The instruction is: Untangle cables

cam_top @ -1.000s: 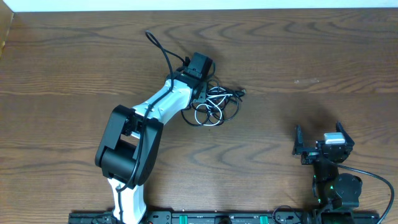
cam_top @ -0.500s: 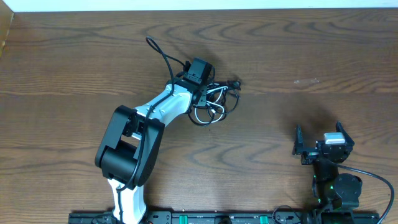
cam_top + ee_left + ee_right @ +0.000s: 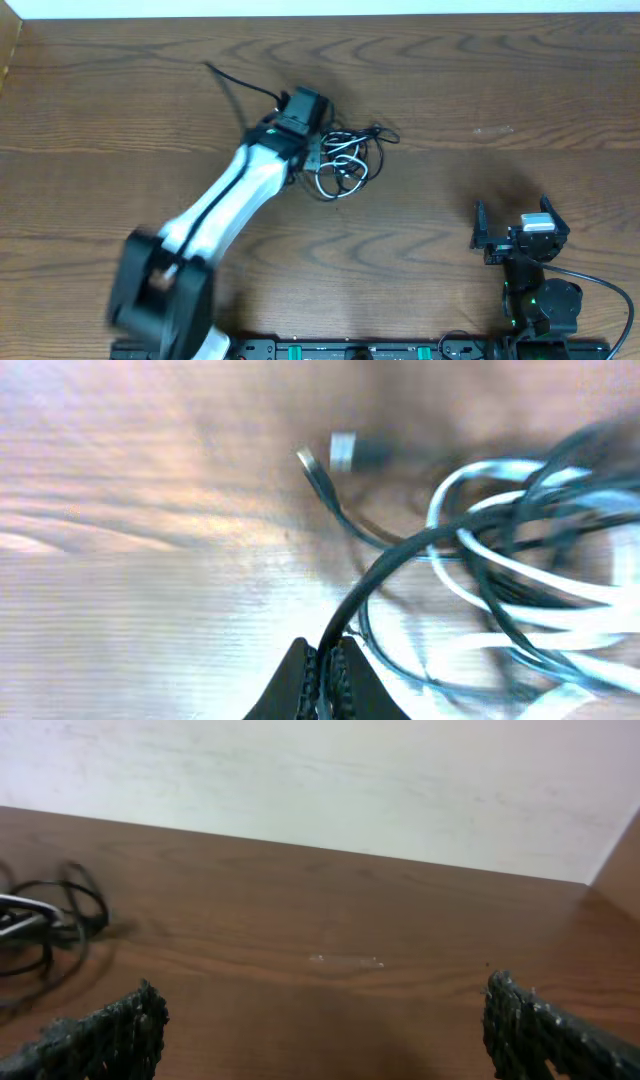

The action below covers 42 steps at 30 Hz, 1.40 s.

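The cables [image 3: 347, 160] lie as one tangle of thin black cords and a white cord on the wooden table, left of centre. My left gripper [image 3: 314, 152] sits at the tangle's left edge. In the left wrist view its jaws [image 3: 325, 663] are shut on a black cable [image 3: 395, 555] that rises from between them into the white loops [image 3: 520, 575]. Two small plug ends [image 3: 345, 451] lie beyond the loops. My right gripper [image 3: 518, 222] rests near the front right, open with nothing between its fingers [image 3: 100, 1032]. From there the tangle [image 3: 50, 915] shows far to the left.
A thicker black cable [image 3: 235, 80] belonging to the left arm trails up and left from its wrist. The left arm [image 3: 215, 205] crosses the table diagonally from the front edge. A pale wall [image 3: 320, 780] borders the table's far edge.
The left gripper has shut on a black cable and risen. The tangle has been dragged a little with it. The right arm has not moved.
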Each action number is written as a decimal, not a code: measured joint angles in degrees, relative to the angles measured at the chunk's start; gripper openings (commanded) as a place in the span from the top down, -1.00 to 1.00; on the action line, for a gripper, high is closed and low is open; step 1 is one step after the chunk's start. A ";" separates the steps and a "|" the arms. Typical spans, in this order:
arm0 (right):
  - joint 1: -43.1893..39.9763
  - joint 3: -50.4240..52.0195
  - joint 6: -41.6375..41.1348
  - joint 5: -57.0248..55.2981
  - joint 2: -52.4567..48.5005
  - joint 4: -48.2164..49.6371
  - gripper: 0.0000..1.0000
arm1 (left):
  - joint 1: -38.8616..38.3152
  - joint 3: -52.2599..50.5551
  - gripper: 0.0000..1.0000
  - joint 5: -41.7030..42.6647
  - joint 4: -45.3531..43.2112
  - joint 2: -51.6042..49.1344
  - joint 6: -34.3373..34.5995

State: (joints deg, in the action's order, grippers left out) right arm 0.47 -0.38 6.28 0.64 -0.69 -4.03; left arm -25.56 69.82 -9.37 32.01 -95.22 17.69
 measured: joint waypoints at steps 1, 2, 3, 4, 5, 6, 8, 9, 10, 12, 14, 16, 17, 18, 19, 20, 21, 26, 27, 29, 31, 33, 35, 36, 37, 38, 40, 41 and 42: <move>0.00 0.00 0.00 0.00 0.00 0.00 -0.98 | 0.00 0.02 0.85 0.02 0.42 2.64 0.57; 0.02 0.00 0.00 0.00 0.00 -0.02 -0.99 | 0.00 0.04 0.85 0.04 0.90 5.81 1.18; 0.02 0.00 0.00 0.00 0.00 -0.02 -0.99 | 0.00 0.07 0.85 0.02 1.36 8.72 1.79; 0.02 0.00 0.00 0.00 0.00 -0.02 -0.98 | 0.00 0.07 0.85 0.02 1.79 11.32 2.05; 0.02 0.00 0.00 0.00 0.00 -0.02 -0.99 | 0.00 0.07 0.85 0.02 2.49 14.38 2.47; 0.00 0.00 0.00 0.00 0.00 -0.02 -0.98 | 0.00 0.07 0.85 0.02 2.99 16.06 2.71; 0.00 0.00 0.00 0.00 0.00 -0.02 -0.99 | 0.02 0.07 0.85 0.02 4.35 19.93 3.30; 0.00 0.00 0.00 0.00 0.00 -0.02 -0.98 | 0.00 0.07 0.84 0.02 4.96 21.40 3.34; 0.00 0.00 0.00 0.00 0.00 -0.02 -0.99 | 0.00 0.07 0.85 0.02 5.57 22.69 3.48; 0.00 0.00 0.00 0.00 0.00 -0.02 -0.99 | 0.00 0.07 0.85 0.02 7.17 24.92 3.52; 0.02 0.00 0.00 0.00 0.00 -0.02 -0.99 | 0.00 0.07 0.85 0.02 8.66 26.95 3.52; 0.02 0.00 0.00 0.00 0.00 -0.02 -0.99 | 0.00 0.07 0.52 0.02 9.68 28.44 3.52; 0.00 0.00 0.00 0.00 0.00 -0.02 -0.99 | 0.00 0.07 -0.11 0.04 10.69 29.18 3.74; 0.00 0.00 0.00 0.00 0.00 -0.02 -0.99 | 0.00 0.07 -0.32 0.00 10.99 29.35 3.61; 0.00 0.00 0.00 0.00 0.00 -0.02 -0.98 | 0.00 0.07 -0.49 0.02 11.45 29.46 3.56; 0.00 0.00 0.00 0.00 0.00 0.00 -0.99 | 0.00 0.07 -0.61 0.00 11.91 29.42 3.67; 0.00 0.00 0.00 0.00 0.00 -0.02 -0.98 | 0.00 0.07 -0.71 0.02 12.33 29.20 3.72; 0.00 0.00 0.00 0.00 0.00 -0.02 -0.99 | 0.00 -1.27 -0.74 0.00 12.39 26.14 6.36; 0.00 0.00 0.00 0.00 0.00 -0.02 -0.98 | 0.00 -1.97 -0.74 0.00 12.13 25.05 7.23; 0.00 0.00 -0.02 0.00 0.00 -0.02 -0.99 | 0.00 -3.34 -0.74 0.00 10.95 22.36 9.05; 0.02 0.00 -0.02 0.00 0.00 -0.02 -0.98 | 0.00 -4.31 -0.74 0.00 9.22 19.10 10.71; 0.02 0.00 0.00 0.00 0.00 -0.02 -0.99 | 0.02 -4.59 -0.74 0.02 6.91 15.13 12.48; 0.00 0.00 0.00 0.00 0.00 -0.02 -0.98 | 0.02 -4.59 -0.74 0.02 4.63 12.02 13.99; 0.02 0.00 0.00 0.00 0.00 -0.02 -0.99 | 0.00 -4.59 -0.74 0.00 3.56 10.51 14.73; 0.00 0.00 0.00 0.00 0.00 -0.02 -0.98 | 0.00 -4.59 -0.74 0.02 2.40 9.01 15.41; 0.02 0.00 -0.02 0.00 0.00 -0.02 -0.99 | 0.00 -4.59 -0.72 0.00 1.05 7.54 15.82; 0.02 0.00 -0.02 0.00 0.00 -0.02 -0.98 | 0.00 -4.59 -0.60 0.00 -1.81 4.28 16.87; 0.00 0.00 0.00 0.00 0.00 -0.02 -0.98 | 0.02 -4.59 -0.54 0.02 -3.08 2.78 17.16; 0.00 0.00 0.00 0.00 0.00 -0.02 -0.98 | 0.02 -4.59 -0.53 0.02 -4.15 1.40 17.31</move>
State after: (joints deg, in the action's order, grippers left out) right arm 0.47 -0.38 6.28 0.64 -0.69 -4.05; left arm -25.54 65.23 -9.34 27.86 -93.82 35.00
